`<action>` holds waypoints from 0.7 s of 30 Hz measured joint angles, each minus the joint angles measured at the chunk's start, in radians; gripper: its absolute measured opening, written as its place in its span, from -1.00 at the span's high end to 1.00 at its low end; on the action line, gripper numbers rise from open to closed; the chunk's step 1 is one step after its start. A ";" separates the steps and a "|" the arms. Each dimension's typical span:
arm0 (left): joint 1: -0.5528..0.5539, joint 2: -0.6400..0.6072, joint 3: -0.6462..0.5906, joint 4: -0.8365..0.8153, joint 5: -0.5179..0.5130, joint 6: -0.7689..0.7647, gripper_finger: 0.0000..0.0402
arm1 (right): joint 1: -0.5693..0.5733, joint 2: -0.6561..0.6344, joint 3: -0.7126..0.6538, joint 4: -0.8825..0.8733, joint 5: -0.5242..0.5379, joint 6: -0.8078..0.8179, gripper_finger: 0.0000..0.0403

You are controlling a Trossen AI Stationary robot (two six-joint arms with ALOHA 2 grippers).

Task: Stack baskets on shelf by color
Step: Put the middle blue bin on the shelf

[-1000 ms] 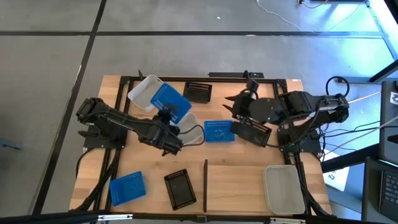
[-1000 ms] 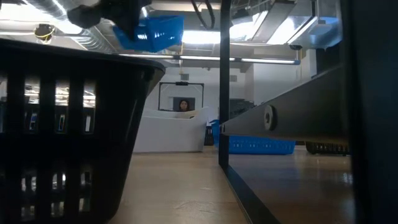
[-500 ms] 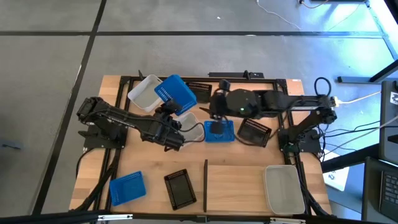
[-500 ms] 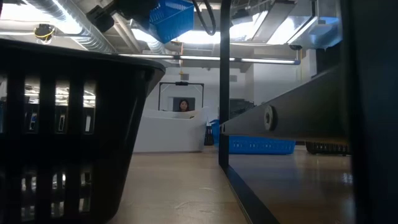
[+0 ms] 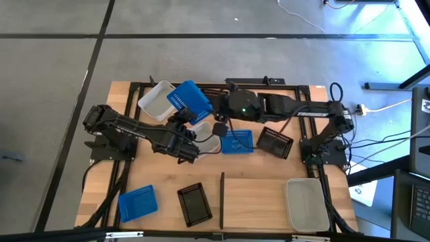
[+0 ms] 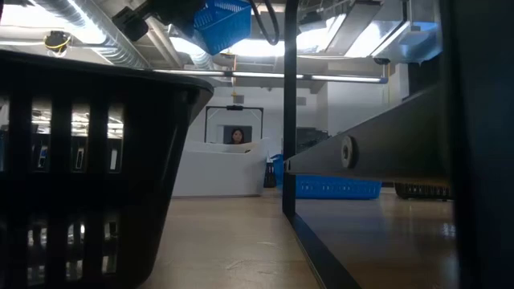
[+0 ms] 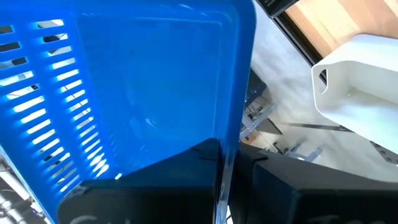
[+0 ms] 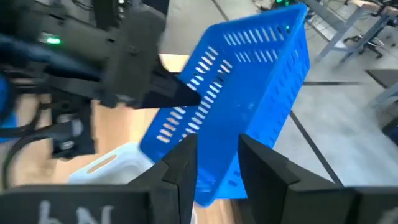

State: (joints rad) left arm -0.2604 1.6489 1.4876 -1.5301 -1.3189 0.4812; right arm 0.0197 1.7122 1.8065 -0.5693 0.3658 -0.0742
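Blue basket (image 5: 187,102): raised above the table's far-left middle, tilted, rim clamped by left gripper (image 5: 183,124). Right gripper (image 8: 214,163), jaws parted and empty (nearer of the two free ends), faces its open top just ahead. Shelf (image 5: 269,202) lies well apart, near edge.

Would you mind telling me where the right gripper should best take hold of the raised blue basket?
Probably the free end wall of the blue basket, approached from the right gripper side, opposite the left gripper clamping the other rim. The basket hangs tilted, so that thin slotted wall faces the open fingers.
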 joint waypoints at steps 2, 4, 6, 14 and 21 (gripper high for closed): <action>-0.001 0.000 0.000 0.002 0.000 0.000 1.00 | -0.010 0.010 0.000 -0.003 0.005 0.000 0.42; -0.003 0.000 0.000 0.004 0.000 0.000 1.00 | -0.018 0.016 0.000 0.003 0.005 0.002 0.42; -0.003 0.000 0.000 0.005 0.000 0.000 1.00 | -0.026 0.023 0.000 0.006 0.006 0.003 0.42; -0.013 0.000 0.000 0.006 0.003 0.000 1.00 | -0.061 0.061 0.000 0.007 0.006 0.017 0.42; -0.022 0.000 0.000 0.008 0.058 -0.032 1.00 | -0.069 0.078 0.000 0.006 0.001 0.014 0.66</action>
State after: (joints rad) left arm -0.2825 1.6493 1.4876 -1.5218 -1.2613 0.4497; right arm -0.0490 1.7901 1.8069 -0.5629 0.3666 -0.0597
